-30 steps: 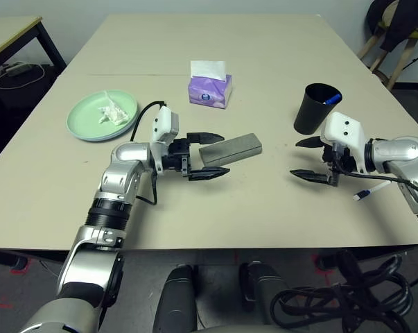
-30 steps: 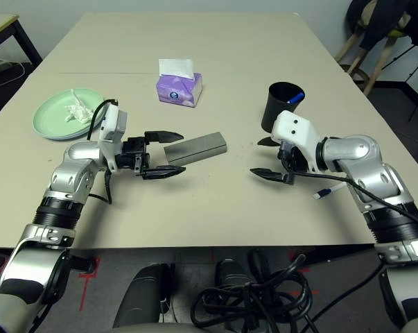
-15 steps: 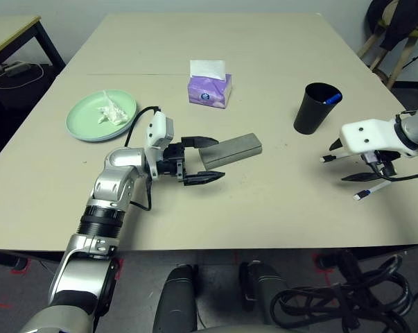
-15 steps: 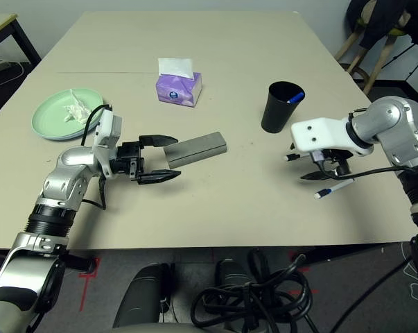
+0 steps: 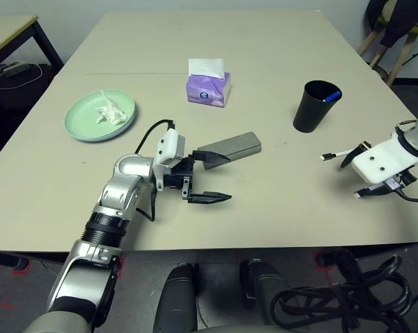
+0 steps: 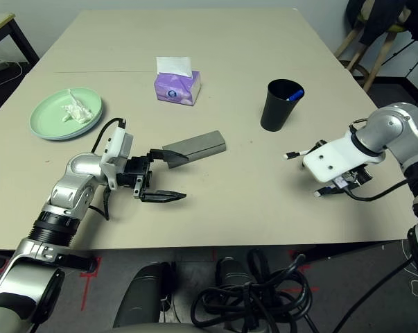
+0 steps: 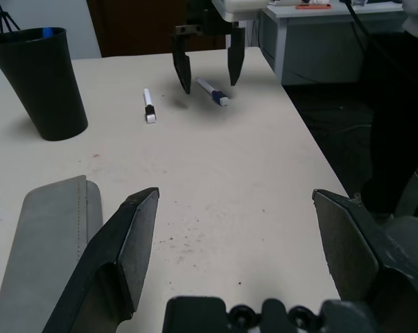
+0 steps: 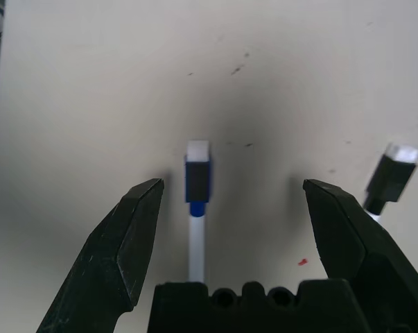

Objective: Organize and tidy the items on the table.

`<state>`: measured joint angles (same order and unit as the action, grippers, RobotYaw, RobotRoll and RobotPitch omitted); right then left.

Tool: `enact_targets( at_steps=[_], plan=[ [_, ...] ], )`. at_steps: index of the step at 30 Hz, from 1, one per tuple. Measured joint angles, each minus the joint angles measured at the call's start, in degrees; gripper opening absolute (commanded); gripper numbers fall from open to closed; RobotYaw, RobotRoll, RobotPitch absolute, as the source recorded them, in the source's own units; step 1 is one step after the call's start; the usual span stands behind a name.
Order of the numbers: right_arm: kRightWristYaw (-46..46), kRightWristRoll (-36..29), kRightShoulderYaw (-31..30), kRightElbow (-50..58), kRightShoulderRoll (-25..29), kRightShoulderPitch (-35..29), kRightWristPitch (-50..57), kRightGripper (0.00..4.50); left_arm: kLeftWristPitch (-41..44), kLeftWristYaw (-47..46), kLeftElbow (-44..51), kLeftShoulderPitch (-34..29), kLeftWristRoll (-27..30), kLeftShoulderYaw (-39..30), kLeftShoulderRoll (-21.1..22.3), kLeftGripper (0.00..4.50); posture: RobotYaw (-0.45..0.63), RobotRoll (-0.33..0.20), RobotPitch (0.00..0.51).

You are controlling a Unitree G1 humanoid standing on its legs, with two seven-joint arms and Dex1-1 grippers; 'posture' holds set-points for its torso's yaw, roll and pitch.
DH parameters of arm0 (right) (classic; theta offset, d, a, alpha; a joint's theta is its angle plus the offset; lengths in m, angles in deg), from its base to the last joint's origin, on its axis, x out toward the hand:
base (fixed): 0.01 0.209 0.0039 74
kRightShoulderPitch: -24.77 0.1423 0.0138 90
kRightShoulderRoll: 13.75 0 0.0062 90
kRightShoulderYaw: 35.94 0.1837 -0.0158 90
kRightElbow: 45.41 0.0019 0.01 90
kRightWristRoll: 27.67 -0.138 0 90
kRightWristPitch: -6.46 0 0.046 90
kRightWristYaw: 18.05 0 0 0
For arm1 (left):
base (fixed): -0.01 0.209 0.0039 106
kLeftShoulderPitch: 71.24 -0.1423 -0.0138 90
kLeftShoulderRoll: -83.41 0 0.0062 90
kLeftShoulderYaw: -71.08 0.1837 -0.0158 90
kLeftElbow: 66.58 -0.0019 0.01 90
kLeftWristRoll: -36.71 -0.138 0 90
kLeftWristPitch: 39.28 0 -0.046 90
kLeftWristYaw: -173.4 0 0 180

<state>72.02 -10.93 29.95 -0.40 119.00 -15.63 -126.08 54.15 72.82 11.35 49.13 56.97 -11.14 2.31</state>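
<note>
On the table (image 5: 264, 55), a pale green plate (image 5: 91, 119) at the left holds a crumpled white tissue (image 5: 109, 111). A grey glasses case (image 5: 231, 145) lies in the middle. My left gripper (image 5: 212, 178) is open just in front of it, the case (image 7: 49, 257) lying outside one finger. At the right stands a black cup (image 5: 315, 107) with a blue-capped pen in it. My right gripper (image 8: 229, 191) points down, open, with one white pen (image 8: 197, 208) between its fingers. The other white pen (image 8: 389, 177) lies just outside them.
A purple tissue box (image 5: 209, 84) stands behind the case. A smaller yellow-edged table (image 5: 7, 31) is at the far left, and chair legs (image 5: 385, 52) are at the far right. Cables lie on the floor below the table's front edge.
My right gripper has swung out to the right and tipped down over the pens. My left gripper has drawn toward the front edge, so the case's end is no longer between its fingers.
</note>
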Motion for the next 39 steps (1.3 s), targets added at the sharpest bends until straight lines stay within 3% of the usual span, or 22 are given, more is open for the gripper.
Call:
enact_targets(
  at_steps=[9,20,23,32,37,39],
  plan=[
    [-0.79,2.17,-0.11,-0.69,0.17,-1.06,-1.63,4.50,2.86,-7.37,0.53,0.01,1.24,-2.36,-1.53,4.49,0.01,0.000,0.166],
    [-5.50,7.00,-1.61,-4.87,-1.99,0.43,-4.75,4.50,3.33,-8.97,2.25,-0.01,1.57,-2.72,-1.37,4.49,0.02,0.000,0.169],
    [-6.13,7.47,-1.69,-4.99,-2.44,0.67,-4.74,3.89,3.33,-9.17,2.27,-0.01,1.57,-2.72,-1.30,4.50,0.03,0.000,0.168],
    [-2.83,6.18,-1.70,-4.26,-2.81,0.86,-2.54,0.44,3.32,-9.22,2.27,0.00,1.57,-2.73,-1.10,4.50,0.03,0.000,0.155],
    [1.46,2.77,-2.25,-2.32,-2.18,0.87,1.73,0.39,3.16,-9.17,2.08,0.13,1.57,-2.79,-0.96,4.50,0.02,0.000,0.142],
    [1.94,-2.01,-3.66,0.32,-0.41,0.77,6.62,0.39,3.11,-9.15,1.92,0.41,1.57,-2.82,-0.94,4.50,0.02,0.000,0.140]
  ],
)
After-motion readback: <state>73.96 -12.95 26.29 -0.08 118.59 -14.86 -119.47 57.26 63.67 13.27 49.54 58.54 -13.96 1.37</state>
